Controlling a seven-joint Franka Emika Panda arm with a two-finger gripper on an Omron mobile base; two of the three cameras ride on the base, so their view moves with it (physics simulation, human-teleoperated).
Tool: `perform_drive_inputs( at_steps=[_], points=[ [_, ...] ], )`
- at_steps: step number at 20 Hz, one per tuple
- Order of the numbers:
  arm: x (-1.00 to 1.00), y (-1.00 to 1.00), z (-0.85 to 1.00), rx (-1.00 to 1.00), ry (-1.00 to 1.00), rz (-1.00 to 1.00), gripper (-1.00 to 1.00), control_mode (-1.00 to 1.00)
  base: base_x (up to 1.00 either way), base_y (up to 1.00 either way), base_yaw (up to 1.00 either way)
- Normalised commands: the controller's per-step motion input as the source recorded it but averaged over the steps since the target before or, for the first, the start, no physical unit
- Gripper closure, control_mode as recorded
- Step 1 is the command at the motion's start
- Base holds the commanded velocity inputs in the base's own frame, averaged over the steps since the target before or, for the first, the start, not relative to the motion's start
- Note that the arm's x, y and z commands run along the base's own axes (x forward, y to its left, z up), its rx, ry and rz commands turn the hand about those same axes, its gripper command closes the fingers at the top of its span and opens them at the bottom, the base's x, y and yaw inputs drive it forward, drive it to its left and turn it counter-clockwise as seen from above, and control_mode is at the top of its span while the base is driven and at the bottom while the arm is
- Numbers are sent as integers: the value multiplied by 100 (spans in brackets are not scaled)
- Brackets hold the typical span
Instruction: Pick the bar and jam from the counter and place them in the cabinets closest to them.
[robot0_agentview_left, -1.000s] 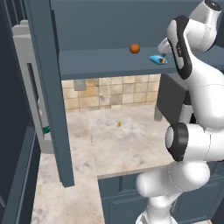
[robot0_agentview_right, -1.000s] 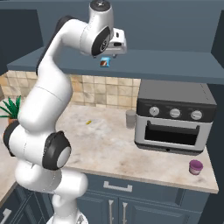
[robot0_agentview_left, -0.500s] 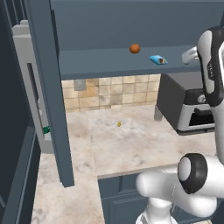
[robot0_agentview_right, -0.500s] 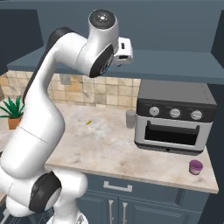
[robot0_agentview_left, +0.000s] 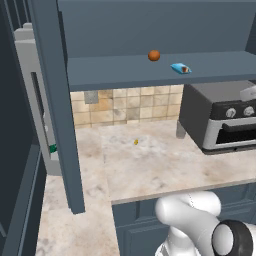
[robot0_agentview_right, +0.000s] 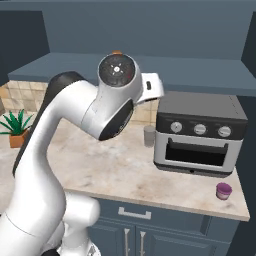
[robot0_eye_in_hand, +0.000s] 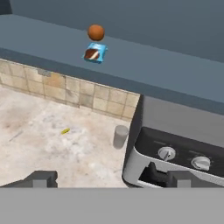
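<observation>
The blue bar (robot0_agentview_left: 180, 68) (robot0_eye_in_hand: 95, 53) lies flat on the open shelf of the dark blue-grey cabinet (robot0_agentview_left: 120, 72), just right of an orange-brown ball (robot0_agentview_left: 154, 55). The pink jam jar (robot0_agentview_right: 223, 190) stands on the beige counter (robot0_agentview_right: 130, 175) near its front right corner, in front of the toaster oven. My gripper (robot0_eye_in_hand: 109, 179) is open with nothing between its fingers. It hangs back from the shelf, above the counter and the oven's left side, well apart from both the bar and the jam.
A grey toaster oven (robot0_agentview_right: 200, 135) (robot0_agentview_left: 220, 120) sits under the shelf with a small grey cup (robot0_agentview_right: 149, 135) at its left. An open cabinet door (robot0_agentview_left: 55, 100) stands upright at the left. A potted plant (robot0_agentview_right: 15, 127) is at the far left.
The arm has swung away from the shelf, back and to the right toward the oven. The bar stays on the shelf where the gripper was.
</observation>
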Motion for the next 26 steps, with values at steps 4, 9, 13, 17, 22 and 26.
perform_drive_inputs(
  at_steps=[4, 9, 13, 17, 22, 26],
  points=[
    [-29, -29, -88, -25, 5, -15, -100, -100, 0, 0, 0],
    [-23, -34, -78, -9, 0, -17, -100, -100, 0, 0, 0],
    [-8, -39, -40, 0, 0, -25, -100, -100, 0, 0, 0],
    [-3, -14, -4, 0, 0, -8, -100, -100, 0, 0, 0],
    [10, 0, 0, 0, 3, -1, -100, -100, 0, 0, 0],
    [2, 0, 0, 0, 0, 0, -100, -100, 0, 0, 0]
  ],
)
